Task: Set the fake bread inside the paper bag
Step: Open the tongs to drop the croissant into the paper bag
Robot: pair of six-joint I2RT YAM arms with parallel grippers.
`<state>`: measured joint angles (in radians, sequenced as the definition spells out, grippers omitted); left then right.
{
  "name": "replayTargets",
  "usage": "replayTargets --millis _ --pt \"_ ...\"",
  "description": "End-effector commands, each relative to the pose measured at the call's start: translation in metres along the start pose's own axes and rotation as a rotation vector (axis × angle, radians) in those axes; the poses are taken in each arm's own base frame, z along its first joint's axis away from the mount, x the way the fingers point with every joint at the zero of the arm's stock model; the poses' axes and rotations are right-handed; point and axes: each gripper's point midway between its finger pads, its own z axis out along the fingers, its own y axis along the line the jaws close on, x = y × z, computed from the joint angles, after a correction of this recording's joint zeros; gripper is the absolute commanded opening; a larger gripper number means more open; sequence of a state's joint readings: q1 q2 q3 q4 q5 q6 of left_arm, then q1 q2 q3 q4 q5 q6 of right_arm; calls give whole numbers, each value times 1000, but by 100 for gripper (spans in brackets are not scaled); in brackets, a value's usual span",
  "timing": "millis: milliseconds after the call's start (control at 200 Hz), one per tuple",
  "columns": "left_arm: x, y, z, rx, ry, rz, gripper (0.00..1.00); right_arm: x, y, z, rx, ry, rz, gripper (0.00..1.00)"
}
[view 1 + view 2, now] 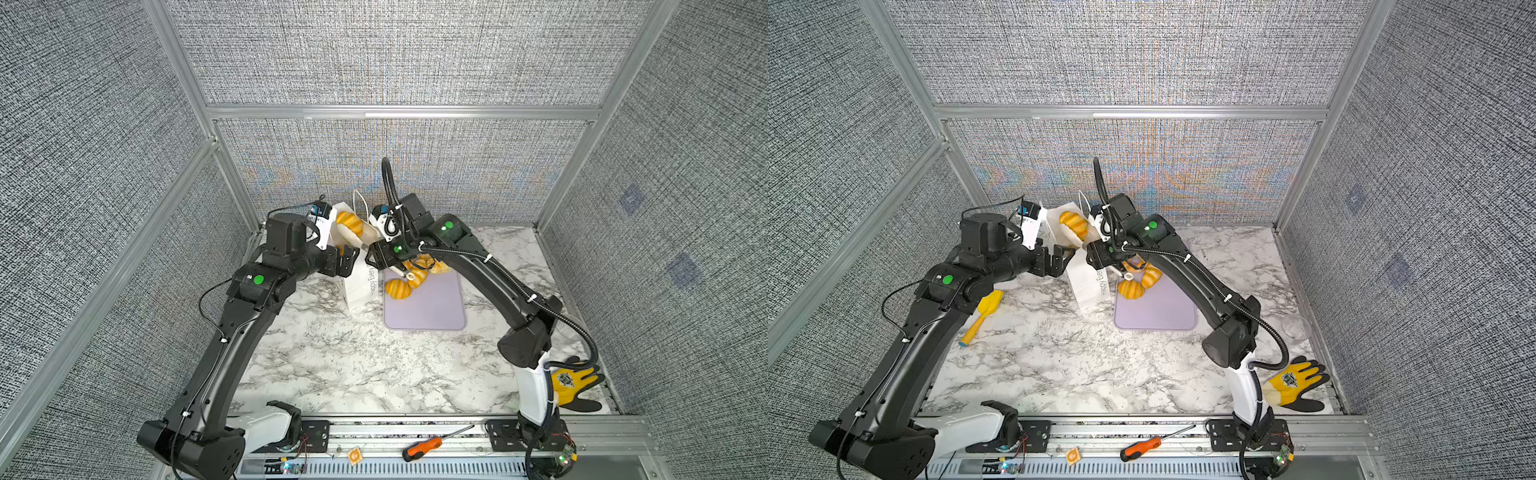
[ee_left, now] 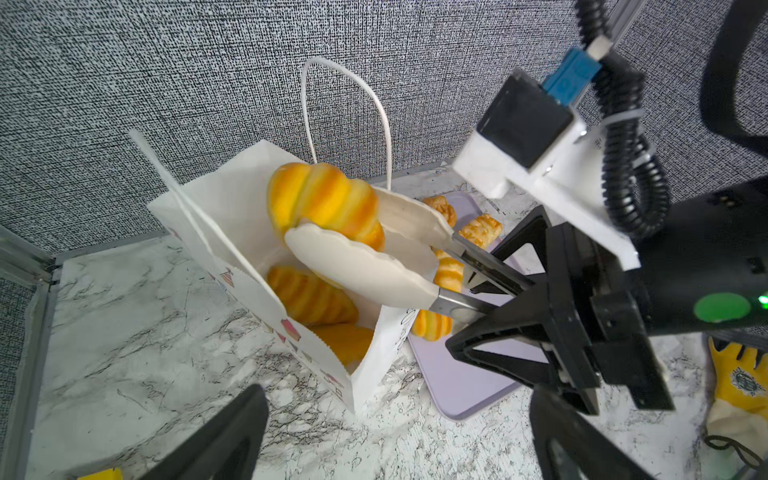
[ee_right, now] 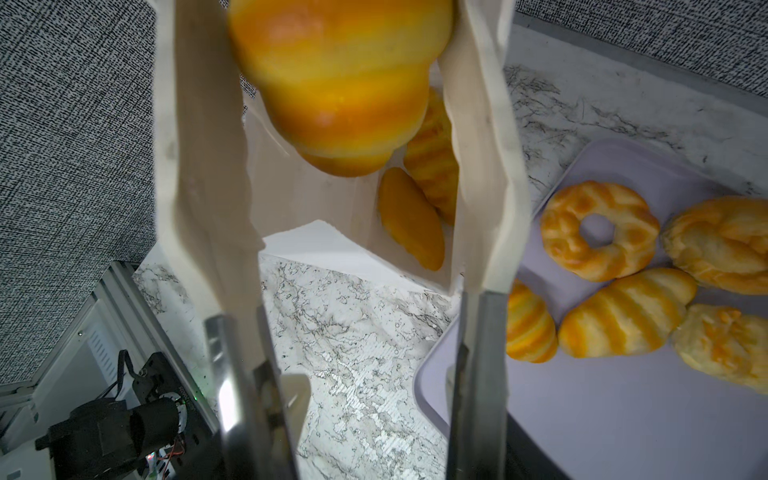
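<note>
A striped croissant [image 1: 351, 222] [image 2: 324, 199] [image 3: 340, 83], one piece of the fake bread, hangs between the white tips of tongs [image 2: 365, 266] above the open mouth of the paper bag [image 1: 361, 286] [image 1: 1090, 282] [image 2: 232, 216]. My right gripper [image 1: 380, 255] [image 2: 486, 291] is shut on the tongs' metal arms [image 3: 478, 374]. Two more pieces [image 2: 311, 295] [image 3: 411, 216] lie inside the bag. Several others [image 1: 399, 289] [image 3: 598, 228] rest on the lilac tray [image 1: 432, 307] [image 3: 623, 415] beside it. My left gripper [image 1: 349, 259] [image 2: 395, 449] stands open and holds nothing, close to the bag's near side.
A yellow toy shovel [image 1: 984, 311] lies on the marble table by the left arm. A yellow-and-black glove [image 1: 575, 384] sits at the right front corner. An orange screwdriver [image 1: 424, 448] lies on the front rail. Grey walls enclose three sides.
</note>
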<state>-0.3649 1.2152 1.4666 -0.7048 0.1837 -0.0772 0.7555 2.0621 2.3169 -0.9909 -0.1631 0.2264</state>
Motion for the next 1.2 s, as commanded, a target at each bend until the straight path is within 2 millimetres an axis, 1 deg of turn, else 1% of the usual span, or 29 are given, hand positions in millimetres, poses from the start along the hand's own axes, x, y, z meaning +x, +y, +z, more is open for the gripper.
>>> replayTargets --millis 0,105,215,380,540,685,820,956,1041,1196 --pt "-4 -1 0 7 -24 12 99 -4 0 -4 9 -18 3 66" --pt "-6 -3 -2 16 -47 18 99 -6 1 -6 8 -27 4 66" --pt "-4 -7 1 41 -21 21 99 -9 1 -10 15 -41 8 67" --pt "-4 -9 -2 49 -21 22 99 -9 2 -13 17 -41 4 67" --pt "-2 -13 -3 69 -21 27 99 -10 8 -25 23 -56 -15 67" --pt "-1 -18 -2 104 -19 33 98 -4 8 -39 48 -57 -38 67" --pt "-5 -27 -4 150 -41 25 98 3 4 -59 77 -68 -58 67" --pt "-6 -33 -4 169 -48 27 98 13 -3 -78 118 -69 -73 67" --pt "-4 -39 -3 184 -45 33 98 24 -10 -85 148 -55 -81 67" --pt "-1 -50 -1 203 -39 46 98 53 -26 -92 195 -10 -113 67"
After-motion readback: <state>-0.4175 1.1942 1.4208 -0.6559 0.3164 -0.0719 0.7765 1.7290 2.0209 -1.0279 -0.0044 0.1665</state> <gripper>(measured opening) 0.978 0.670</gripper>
